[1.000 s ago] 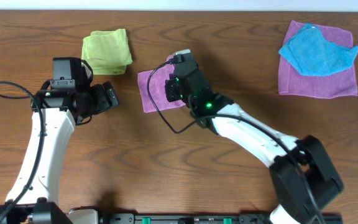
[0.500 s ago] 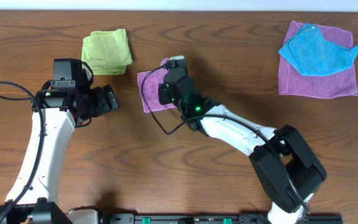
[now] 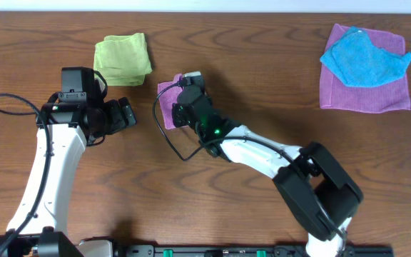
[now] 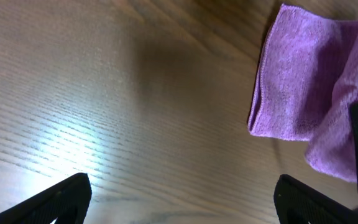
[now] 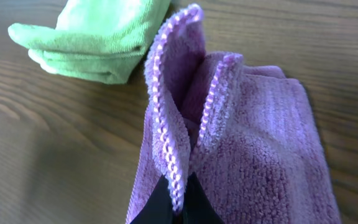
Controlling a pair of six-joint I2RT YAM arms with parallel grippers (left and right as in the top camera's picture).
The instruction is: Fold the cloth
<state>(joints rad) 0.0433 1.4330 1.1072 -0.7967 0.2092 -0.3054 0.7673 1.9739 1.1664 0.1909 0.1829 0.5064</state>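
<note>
Brown wood-grain tabletop [image 3: 262, 78] carried everything, and no container of any kind was in view, so nothing sat inside anything. The mauve cloth [image 3: 165, 100] lay left of the middle, toward the far edge, near the folded lime-green cloth [image 3: 123, 59] on its right side. It looked partly folded: much of it lay doubled and flat, while two stitched edges stood upright, pinched together between the closed fingers of the right gripper [image 5: 176, 202]. By my judgement the fold in hand was not yet laid down, so setting those edges flat and squaring the bundle remained. The left gripper [image 3: 125, 113] hovered just left of the cloth, fingers spread wide and holding nothing. Near the far right corner a second mauve cloth [image 3: 366, 93] lay spread flat with a bright blue cloth [image 3: 364, 57] crumpled on top, both unfolded.
</note>
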